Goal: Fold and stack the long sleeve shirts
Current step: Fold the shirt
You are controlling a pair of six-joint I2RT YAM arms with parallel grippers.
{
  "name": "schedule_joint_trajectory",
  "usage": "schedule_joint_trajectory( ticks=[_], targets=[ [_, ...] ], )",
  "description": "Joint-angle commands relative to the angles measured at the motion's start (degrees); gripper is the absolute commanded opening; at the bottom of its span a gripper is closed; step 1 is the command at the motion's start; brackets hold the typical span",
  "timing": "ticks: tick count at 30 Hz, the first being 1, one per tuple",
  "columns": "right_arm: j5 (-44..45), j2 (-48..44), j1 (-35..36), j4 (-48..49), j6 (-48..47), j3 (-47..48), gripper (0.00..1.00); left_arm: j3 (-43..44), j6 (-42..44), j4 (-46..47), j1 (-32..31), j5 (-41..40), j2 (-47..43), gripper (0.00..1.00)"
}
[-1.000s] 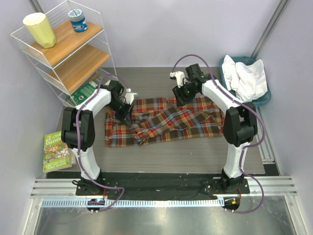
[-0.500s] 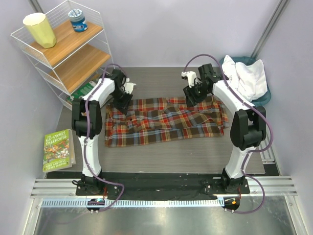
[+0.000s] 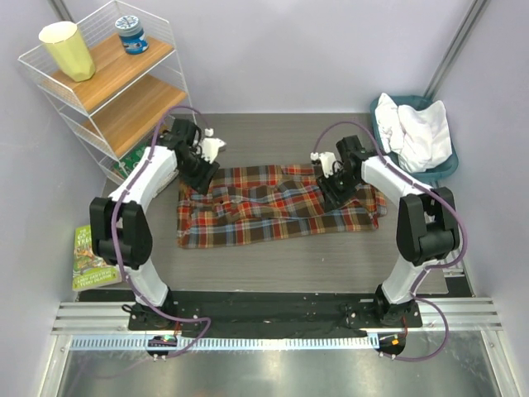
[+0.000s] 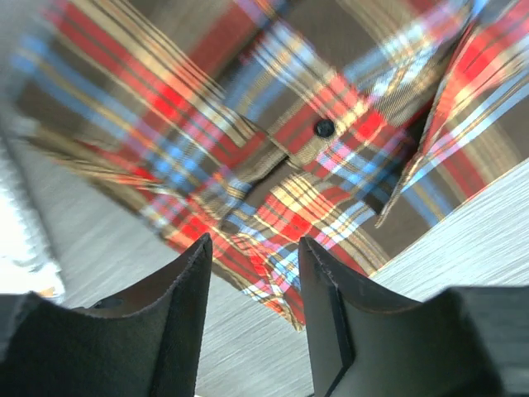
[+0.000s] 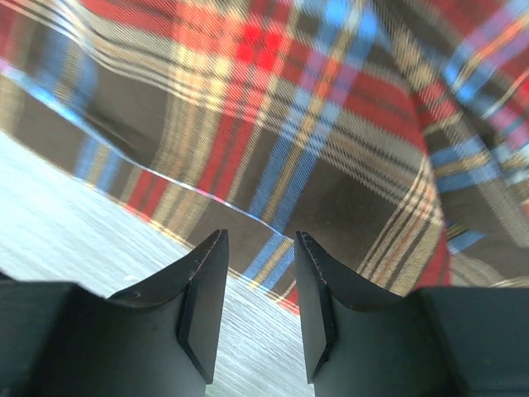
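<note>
Nearest the arm bases, a green picture book (image 3: 95, 258) lies off the left edge of the grey bench (image 3: 314, 260). In the middle of the bench the plaid long sleeve shirt (image 3: 273, 207) is spread flat and wide, somewhat rumpled, running left to right. The left arm (image 3: 149, 178) reaches to the shirt's far left corner; in its wrist view the jaws stand partly apart with nothing between them, just above the shirt's edge near a dark button (image 4: 325, 128), bare bench showing beside the cloth. The right arm (image 3: 388, 174) bends in over the shirt's right part; its jaws are also parted by a narrow gap and hold nothing, poised above a plaid hem where cloth meets bench. Farther back on the right, the white long sleeve shirt (image 3: 421, 132) is heaped in a teal basket (image 3: 380, 124). At the far left stands a wire shelf (image 3: 107, 91) carrying a yellow cup (image 3: 68, 50) and a blue jar (image 3: 131, 35).
</note>
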Motion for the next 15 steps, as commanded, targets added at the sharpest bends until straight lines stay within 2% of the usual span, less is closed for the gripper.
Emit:
schedule_joint_trajectory(
  ticks=[1,6,10,14,15],
  targets=[
    [5.71,1.15,0.28,6.42,0.90,-3.31,0.43,-6.64,4.92,1.51,-1.43,-4.92,3.94,0.47],
    [8.70,5.36,0.28,8.29,0.72,-5.07,0.42,-12.52,7.90,4.50,-1.61,-12.12,6.50,0.41],
    [11.25,7.21,1.51,9.87,0.37,-4.20,0.42,-18.24,10.45,4.25,-1.70,-13.98,5.18,0.38],
    [14.85,13.97,2.83,11.71,0.28,4.20,0.40,-25.10,13.09,2.32,-4.76,-13.73,1.32,0.38],
    [15.38,18.16,2.83,12.59,0.28,6.51,0.40,-26.59,14.05,1.27,-5.73,-12.85,-0.95,0.38]
  ],
)
